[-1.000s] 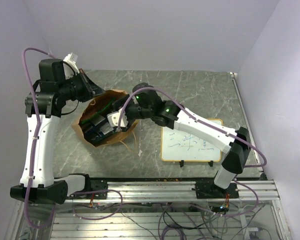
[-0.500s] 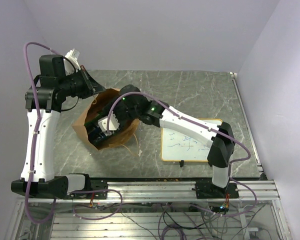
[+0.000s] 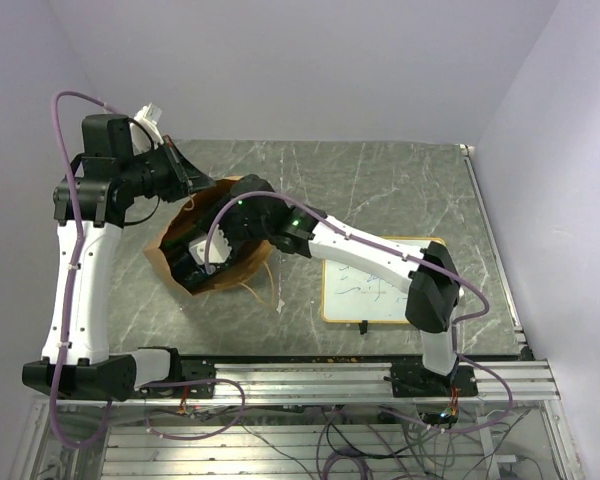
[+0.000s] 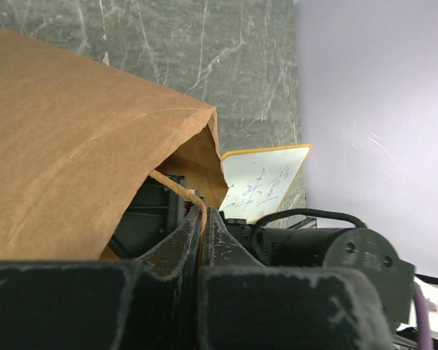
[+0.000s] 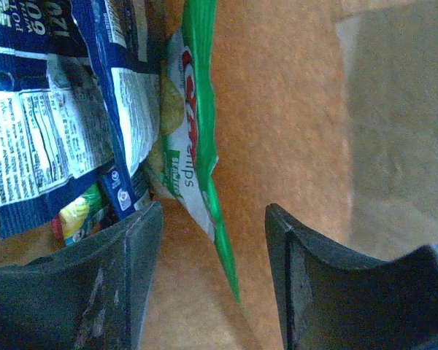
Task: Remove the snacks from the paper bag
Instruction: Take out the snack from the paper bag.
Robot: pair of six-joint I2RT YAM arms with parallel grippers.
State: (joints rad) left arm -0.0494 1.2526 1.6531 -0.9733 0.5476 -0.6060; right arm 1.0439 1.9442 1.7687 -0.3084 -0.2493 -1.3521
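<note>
Barely begun: no packet shows outside the paper bag (image 3: 242, 277). At its mouth the left gripper (image 4: 202, 219) pinches the string handle (image 4: 179, 191) (holding it open, apparently). Inside the bag, the right gripper (image 5: 212, 216) has its fingers spread wide around a green packet (image 5: 197, 109), next to a blue packet (image 5: 51, 109).

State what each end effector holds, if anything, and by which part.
Left end effector: shut on the string handle of the paper bag. Right end effector: open inside the bag, straddling the green packet edge, gripping nothing.
</note>
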